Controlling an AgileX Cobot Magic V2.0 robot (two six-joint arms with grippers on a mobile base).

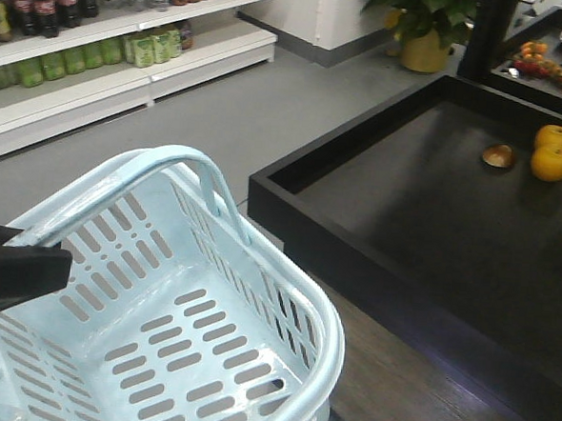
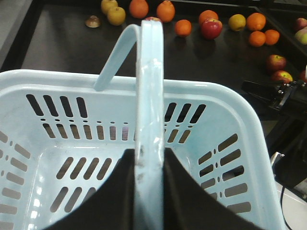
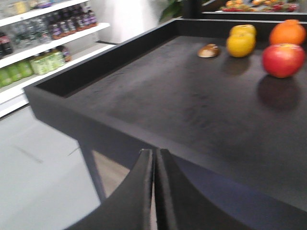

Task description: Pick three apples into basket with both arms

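Observation:
The pale blue basket (image 1: 285, 297) hangs beside the black display table, and nothing lies in it. My left gripper (image 2: 149, 153) is shut on the basket's loop handle (image 2: 151, 72), with one finger on each side of it. Dark red apples (image 2: 211, 28) (image 2: 276, 62) (image 2: 282, 76) lie on the table beyond the basket, among the oranges. Another view from the right wrist shows one apple (image 3: 283, 60) at the far right. My right gripper (image 3: 154, 152) is shut on nothing and hovers just off the table's front rim, well short of that apple.
The black table has a raised rim (image 1: 291, 206) around it. Oranges (image 2: 139, 8) and yellow fruit (image 1: 553, 162) lie at its back, with a brown half-shell (image 1: 499, 155) beside them. Shelves of bottles (image 1: 81, 46) line the far wall across grey floor.

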